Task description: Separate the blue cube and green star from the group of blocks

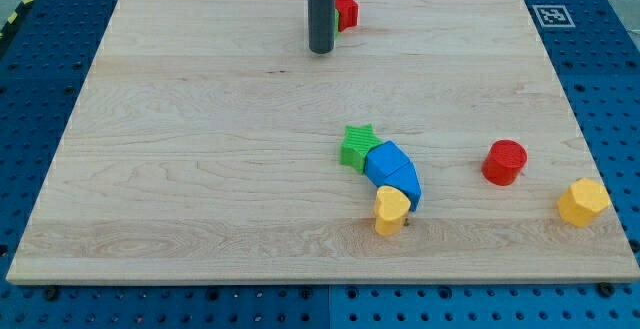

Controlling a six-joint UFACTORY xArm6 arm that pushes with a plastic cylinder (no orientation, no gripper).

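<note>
A green star (355, 146) lies just right of the board's middle, touching a blue cube (386, 161) on its right. A second blue block (408, 185) sits against the cube's lower right, and a yellow heart-like block (391, 210) touches it from below. These form one tight cluster. My tip (320, 50) is near the view's top, far above the cluster and touching none of its blocks. A red block (346, 11) with a bit of green behind the rod sits just right of the rod.
A red cylinder (504, 162) stands alone to the right of the cluster. A yellow hexagonal block (583, 202) lies near the board's right edge. The wooden board (180, 189) rests on a blue perforated table, with a marker tag (552, 15) at its top right corner.
</note>
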